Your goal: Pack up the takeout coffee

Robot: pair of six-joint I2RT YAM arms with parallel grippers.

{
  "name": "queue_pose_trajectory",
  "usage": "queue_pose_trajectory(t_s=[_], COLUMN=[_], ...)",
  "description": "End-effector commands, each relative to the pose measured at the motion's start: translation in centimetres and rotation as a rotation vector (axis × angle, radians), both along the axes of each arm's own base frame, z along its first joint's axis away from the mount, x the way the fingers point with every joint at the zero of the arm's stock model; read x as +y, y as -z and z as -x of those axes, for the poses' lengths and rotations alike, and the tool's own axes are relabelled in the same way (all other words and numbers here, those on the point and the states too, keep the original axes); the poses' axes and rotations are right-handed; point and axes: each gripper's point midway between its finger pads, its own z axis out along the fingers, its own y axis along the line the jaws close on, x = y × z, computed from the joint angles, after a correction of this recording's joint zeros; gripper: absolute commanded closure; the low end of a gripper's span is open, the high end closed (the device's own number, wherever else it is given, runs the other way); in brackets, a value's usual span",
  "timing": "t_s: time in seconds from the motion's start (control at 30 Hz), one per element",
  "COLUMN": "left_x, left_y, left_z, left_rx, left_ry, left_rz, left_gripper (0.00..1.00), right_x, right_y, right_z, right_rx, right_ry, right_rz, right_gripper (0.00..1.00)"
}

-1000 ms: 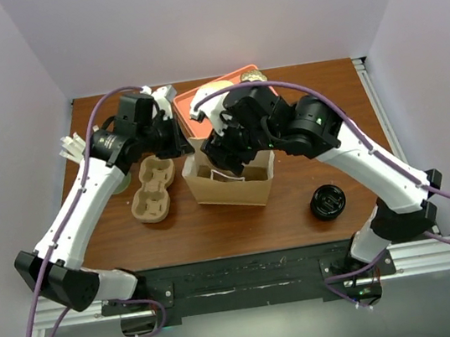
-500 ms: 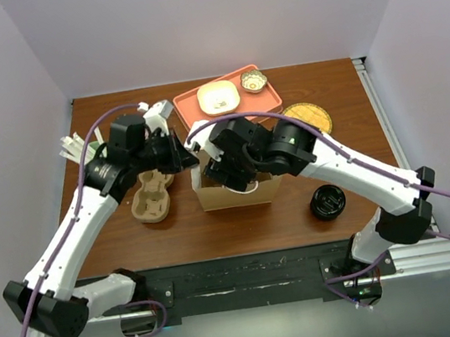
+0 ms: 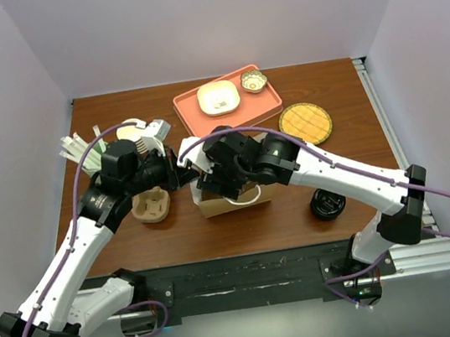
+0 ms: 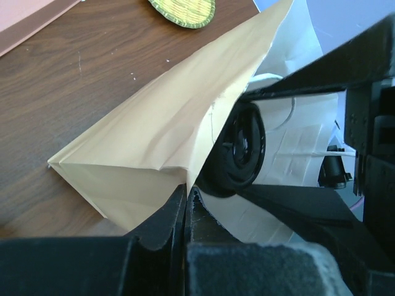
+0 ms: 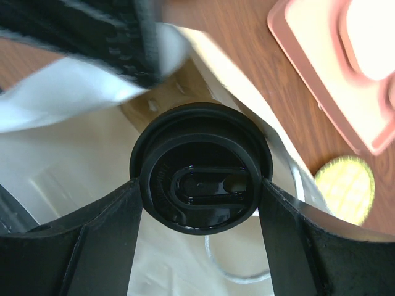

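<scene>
The left arm (image 3: 63,265) and right arm (image 3: 350,182) are built alike: smooth white tubes linked by bulky black rounded joints. A purple cable (image 3: 82,167) loops loosely along each, and the wide, flat fingers (image 5: 92,246) at their tips are matte black.

bag (image 3: 224,205) mouth: filled by coffee cup (image 5: 200,185) and right fingers (image 5: 102,240), paper walls close around | left rim: pinched by left fingers (image 4: 165,221) | left: cup carrier (image 3: 152,206) near | right: black lidded coffee cup apart, bare tabletop (image 3: 295,210) between | behind: tray (image 3: 199,109)
</scene>
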Motion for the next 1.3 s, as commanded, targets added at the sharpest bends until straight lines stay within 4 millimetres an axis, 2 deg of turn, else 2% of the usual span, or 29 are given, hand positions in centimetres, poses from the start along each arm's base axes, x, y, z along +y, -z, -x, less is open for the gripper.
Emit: queue_pose_trajectory(t_s=[0.0,0.1,0.3,0.37,0.5,0.6,0.67,0.7,0.73,0.87,1.0,1.07,1.1,1.13,1.27], left_x=[-0.5,-0.7,-0.8,-0.9,-0.9,-0.8,-1.0,-0.9,-1.2,-1.0,0.1,0.5,0.8,0.8,-0.2], left_y=[-1.8,-2.1,-3.2,-3.0,-2.2,-1.1,-1.4,-0.9,-1.7,-2.0,-3.5,-3.3,-3.7,-3.2,-2.5], left_z=[-0.5,-0.7,-0.8,-0.5,-0.3,-0.6,-0.8,-1.2,-1.2,-1.4,-1.4,-1.5,-1.3,-1.1,0.1], left_rx=[-0.085,-0.094,-0.132,-0.138,-0.143,-0.12,-0.135,-0.137,-0.153,-0.194,-0.265,-0.306,-0.327,-0.323,-0.349], left_ry=[0.029,0.037,0.047,0.062,0.077,0.056,0.049,0.036,0.04,0.018,-0.025,-0.041,-0.049,-0.045,-0.013], left_rz=[0.025,0.026,0.035,0.041,0.041,0.019,-0.006,-0.043,-0.05,-0.09,-0.109,-0.123,-0.118,-0.117,-0.073], left_gripper=[1.0,1.0,1.0,1.0,1.0,1.0,1.0,1.0,1.0,1.0,1.0,1.0,1.0,1.0,1.0], right_x=[0.9,0.5,-0.4,-0.5,-1.5,-1.5,-1.8,-1.9,-2.1,-3.2,-4.2,-4.7,-5.2,-5.4,-6.2], right_y=[-1.4,-0.2,1.2,1.2,3.1,3.4,3.5,3.8,4.0,5.2,5.6,5.8,6.1,6.4,7.4], right_z=[1.1,2.2,1.8,1.6,0.7,0.5,0.0,-0.1,-0.2,-0.7,-1.1,-1.2,-1.3,-1.2,-0.9], right_rx=[-0.036,-0.019,-0.044,-0.067,-0.12,-0.151,-0.173,-0.179,-0.182,-0.199,-0.216,-0.232,-0.24,-0.238,-0.22], right_ry=[-0.15,-0.214,-0.209,-0.216,-0.199,-0.211,-0.193,-0.183,-0.173,-0.114,-0.048,-0.038,-0.024,-0.027,-0.032], right_rz=[-0.075,-0.056,-0.014,-0.012,0.038,0.036,0.051,0.056,0.061,0.08,0.09,0.095,0.115,0.127,0.164], right_gripper=[0.57,0.57,0.58,0.59,0.6,0.6,0.6,0.6,0.61,0.61,0.62,0.62,0.62,0.62,0.62])
